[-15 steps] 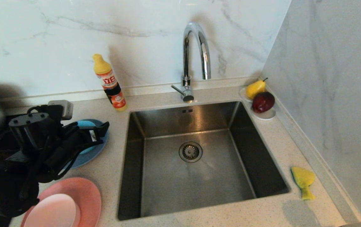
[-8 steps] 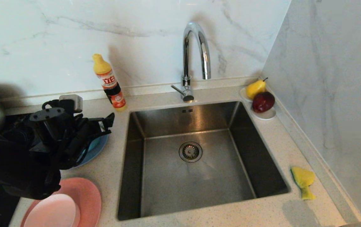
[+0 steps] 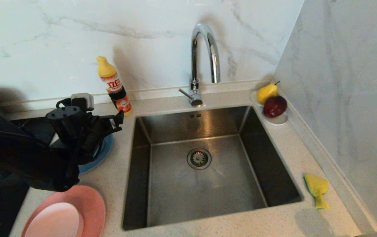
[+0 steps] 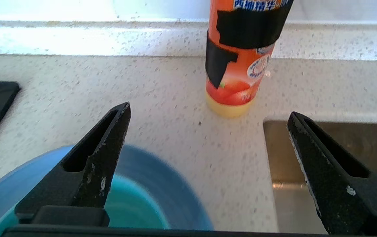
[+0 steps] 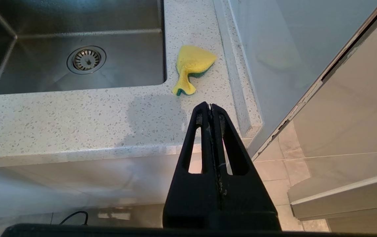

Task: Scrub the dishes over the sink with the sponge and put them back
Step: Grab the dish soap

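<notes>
My left gripper point(image 3: 114, 123) hangs open over the far rim of the grey-blue plate point(image 3: 104, 151), its fingers wide apart and empty. In the left wrist view the gripper point(image 4: 210, 110) points at the counter between the plate point(image 4: 162, 184) with the teal bowl point(image 4: 132, 210) on it and the sink's left corner point(image 4: 307, 154). A small pale pink dish point(image 3: 55, 220) lies on the salmon-pink plate point(image 3: 89, 200) at the front left. The yellow sponge point(image 3: 317, 189) lies on the counter right of the sink point(image 3: 208, 194). My right gripper point(image 5: 211, 105) is shut and empty, parked off the counter's front edge, short of the sponge point(image 5: 191, 64).
A yellow and orange detergent bottle point(image 3: 114, 87) stands just beyond my left gripper, by the back wall. The chrome tap point(image 3: 205, 49) arches over the sink's back edge. A white dish point(image 3: 275, 120) with a pear and an apple sits in the back right corner. A marble wall closes the right side.
My left arm has moved away from me and to the right, from over the teal bowl to the plate's far rim, nearer the bottle. Its jaws have stayed open. The right arm has not moved.
</notes>
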Controlling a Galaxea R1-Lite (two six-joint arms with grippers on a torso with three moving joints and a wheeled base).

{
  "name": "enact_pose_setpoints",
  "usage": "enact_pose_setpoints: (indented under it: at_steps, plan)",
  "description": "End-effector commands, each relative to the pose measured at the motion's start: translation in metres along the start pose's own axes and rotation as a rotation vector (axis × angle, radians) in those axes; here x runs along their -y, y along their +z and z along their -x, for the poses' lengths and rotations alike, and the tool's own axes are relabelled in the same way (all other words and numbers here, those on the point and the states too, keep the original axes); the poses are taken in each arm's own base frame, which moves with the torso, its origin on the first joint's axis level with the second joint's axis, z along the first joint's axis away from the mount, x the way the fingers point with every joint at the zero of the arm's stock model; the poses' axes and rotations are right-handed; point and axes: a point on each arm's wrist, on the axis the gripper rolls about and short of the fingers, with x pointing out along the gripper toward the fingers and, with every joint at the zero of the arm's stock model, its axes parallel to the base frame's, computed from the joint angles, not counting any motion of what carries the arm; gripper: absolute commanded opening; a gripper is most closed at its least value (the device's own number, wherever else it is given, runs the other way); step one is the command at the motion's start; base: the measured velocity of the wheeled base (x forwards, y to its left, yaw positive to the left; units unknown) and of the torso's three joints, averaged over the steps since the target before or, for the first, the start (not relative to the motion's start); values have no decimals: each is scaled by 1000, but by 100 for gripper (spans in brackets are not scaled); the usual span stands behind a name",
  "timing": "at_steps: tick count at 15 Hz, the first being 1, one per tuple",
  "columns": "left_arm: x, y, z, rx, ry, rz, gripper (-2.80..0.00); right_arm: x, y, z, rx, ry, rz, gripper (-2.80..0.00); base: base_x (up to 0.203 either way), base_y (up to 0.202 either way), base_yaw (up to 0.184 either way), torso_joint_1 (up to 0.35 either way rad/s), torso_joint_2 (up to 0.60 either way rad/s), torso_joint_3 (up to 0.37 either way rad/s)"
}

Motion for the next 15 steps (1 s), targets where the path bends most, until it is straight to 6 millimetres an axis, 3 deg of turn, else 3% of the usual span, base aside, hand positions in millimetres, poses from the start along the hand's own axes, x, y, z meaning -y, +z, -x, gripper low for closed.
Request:
enact_pose_setpoints:
  at_steps: [1, 10, 15]
  plan:
    - [5, 0, -8, 18, -2, 5, 0, 0, 0, 0, 0, 0, 0, -280, 0, 0, 0, 0, 0, 0]
    - [14, -3, -34, 66, 35, 21, 0, 0, 0, 0, 0, 0, 0, -280, 0, 0, 0, 0, 0, 0]
    - [19, -3, -36, 66, 28, 22, 0, 0, 0, 0, 0, -2, 0, -280, 0, 0, 0, 0, 0, 0]
